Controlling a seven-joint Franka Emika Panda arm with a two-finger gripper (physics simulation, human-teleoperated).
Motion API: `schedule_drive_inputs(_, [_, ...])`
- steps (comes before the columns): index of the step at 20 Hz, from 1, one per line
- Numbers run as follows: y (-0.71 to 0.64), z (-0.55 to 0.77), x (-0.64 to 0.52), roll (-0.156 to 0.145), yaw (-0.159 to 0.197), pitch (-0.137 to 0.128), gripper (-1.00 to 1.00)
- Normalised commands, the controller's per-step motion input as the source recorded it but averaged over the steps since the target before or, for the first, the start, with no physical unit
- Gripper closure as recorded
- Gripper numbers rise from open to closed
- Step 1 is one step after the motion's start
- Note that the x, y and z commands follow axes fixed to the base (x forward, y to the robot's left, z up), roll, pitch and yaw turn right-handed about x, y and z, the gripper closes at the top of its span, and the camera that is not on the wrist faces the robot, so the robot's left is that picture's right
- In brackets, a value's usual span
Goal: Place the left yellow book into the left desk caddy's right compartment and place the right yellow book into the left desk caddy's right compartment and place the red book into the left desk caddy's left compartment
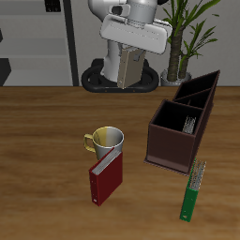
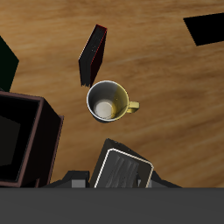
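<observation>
We hold a yellow book (image 1: 129,67) pinched in the gripper (image 1: 129,56), high above the table's back. The caddy (image 1: 165,141) lies at about 4 o'clock from it. The book hangs upright, its long axis running 12 to 6. Which way its spine faces we cannot quite tell. A second book (image 1: 189,122) stands in one bin, so ours may catch on it, the divider or the rim if lowered off-centre. The mug (image 1: 106,142) and red book (image 1: 105,176) sit clear.

mug (image 1: 106,142) close to red book (image 1: 105,176), open tabletop (image 1: 47,131) around
</observation>
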Motion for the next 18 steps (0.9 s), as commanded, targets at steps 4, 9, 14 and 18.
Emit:
schedule_drive_inputs(4, [0.78, 0.33, 0.23, -0.08, -0.044, -0.019, 1.0])
schedule_drive_inputs(9, [0.53, 0.25, 0.22, -0.012, -0.016, -0.037, 1.0])
schedule_drive_inputs(14, [0.62, -0.01, 0.21, 0.035, 0.006, 0.034, 1.0])
schedule_drive_inputs(18, [0.5, 0.11, 0.14, 0.062, -0.034, 0.012, 1.0])
